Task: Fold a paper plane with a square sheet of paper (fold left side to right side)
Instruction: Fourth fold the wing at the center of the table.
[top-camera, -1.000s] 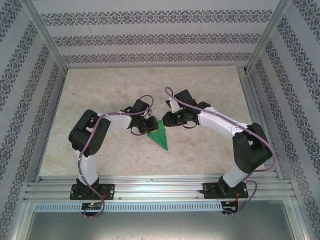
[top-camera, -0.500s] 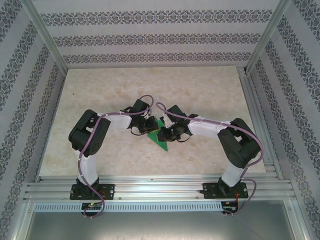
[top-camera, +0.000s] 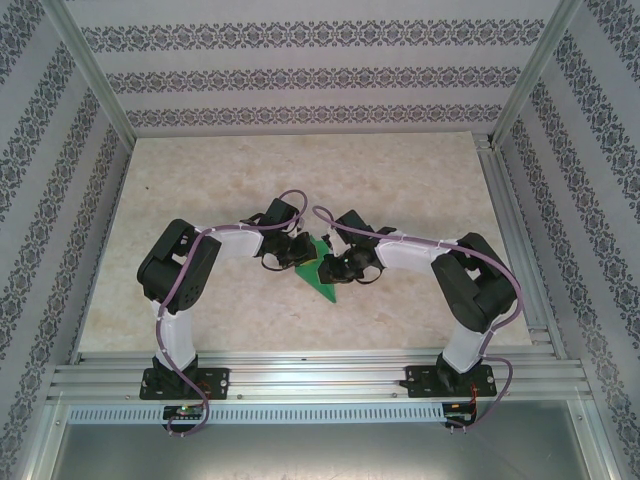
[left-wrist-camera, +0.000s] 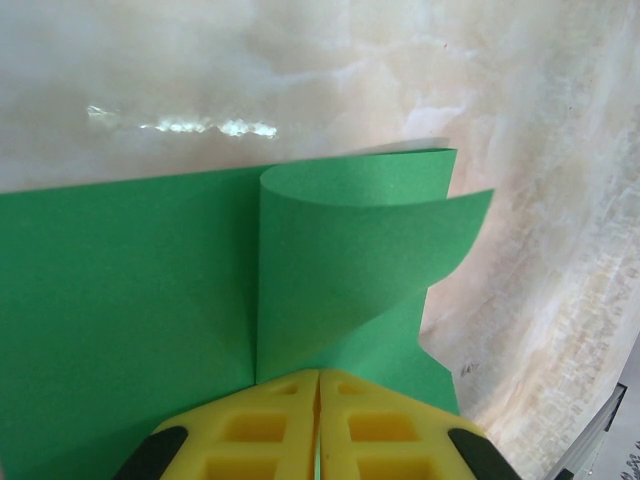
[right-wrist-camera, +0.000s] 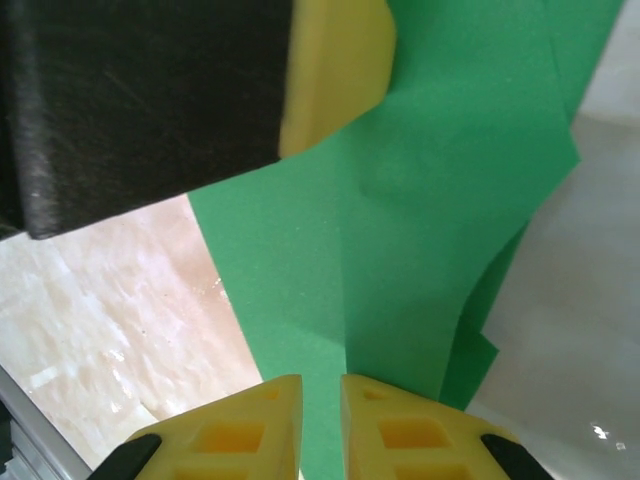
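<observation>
The paper plane (top-camera: 322, 275) lies crosswise between my tools, the left tool (left-wrist-camera: 318, 378) pinched shut on its flap, the right tool (right-wrist-camera: 320, 385) nearly closed over it.

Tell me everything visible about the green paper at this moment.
The green paper is thin, matte and bright green, already creased into a dart-like shape whose point aims toward the near edge of the table. It lies mid-table between the two arms. One flap curls upward instead of lying flat. The left gripper is shut on one edge. The paper runs into the narrow gap between the fingers of the right gripper, but whether that gripper clamps it is unclear.
</observation>
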